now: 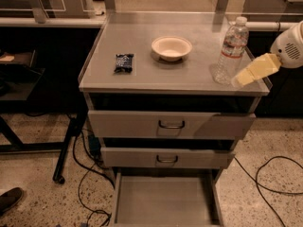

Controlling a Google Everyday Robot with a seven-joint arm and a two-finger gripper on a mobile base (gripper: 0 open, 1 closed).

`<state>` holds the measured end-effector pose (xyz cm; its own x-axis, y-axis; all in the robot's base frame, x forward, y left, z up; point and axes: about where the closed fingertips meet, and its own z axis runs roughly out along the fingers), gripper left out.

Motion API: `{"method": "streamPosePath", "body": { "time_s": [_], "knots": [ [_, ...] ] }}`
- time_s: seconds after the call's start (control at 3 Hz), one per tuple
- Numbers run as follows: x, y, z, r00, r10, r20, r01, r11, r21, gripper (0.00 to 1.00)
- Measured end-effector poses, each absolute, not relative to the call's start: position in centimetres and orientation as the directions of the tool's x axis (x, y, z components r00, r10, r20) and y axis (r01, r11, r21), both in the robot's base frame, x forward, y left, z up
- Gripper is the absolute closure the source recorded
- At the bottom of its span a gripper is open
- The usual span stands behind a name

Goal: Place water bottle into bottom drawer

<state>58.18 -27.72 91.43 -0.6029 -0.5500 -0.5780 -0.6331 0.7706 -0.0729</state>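
The water bottle (231, 51) stands upright on the right side of the grey cabinet top (142, 82); it is clear and ribbed, with a white cap and a white-and-red label. My gripper (240, 80), with yellowish tips on a white wrist, reaches in from the right edge, its tip right next to the bottle's lower right side. I cannot see whether it touches the bottle. The bottom drawer (163, 205) is pulled out below, with a bare flat grey floor.
A cream bowl (171, 48) sits mid-top and a dark snack packet (124, 62) to its left. The two upper drawers (171, 124) (166, 159) stick out slightly. Cables (267, 176) trail on the speckled floor. A dark table frame (66, 141) stands at left.
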Motion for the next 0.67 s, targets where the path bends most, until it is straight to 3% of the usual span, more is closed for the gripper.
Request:
{"method": "streamPosePath", "body": {
  "time_s": [0.67],
  "knots": [
    [59.62,-25.73,91.47,-0.578,-0.543,-0.610,-0.641,0.764,-0.073,0.00]
  ]
}}
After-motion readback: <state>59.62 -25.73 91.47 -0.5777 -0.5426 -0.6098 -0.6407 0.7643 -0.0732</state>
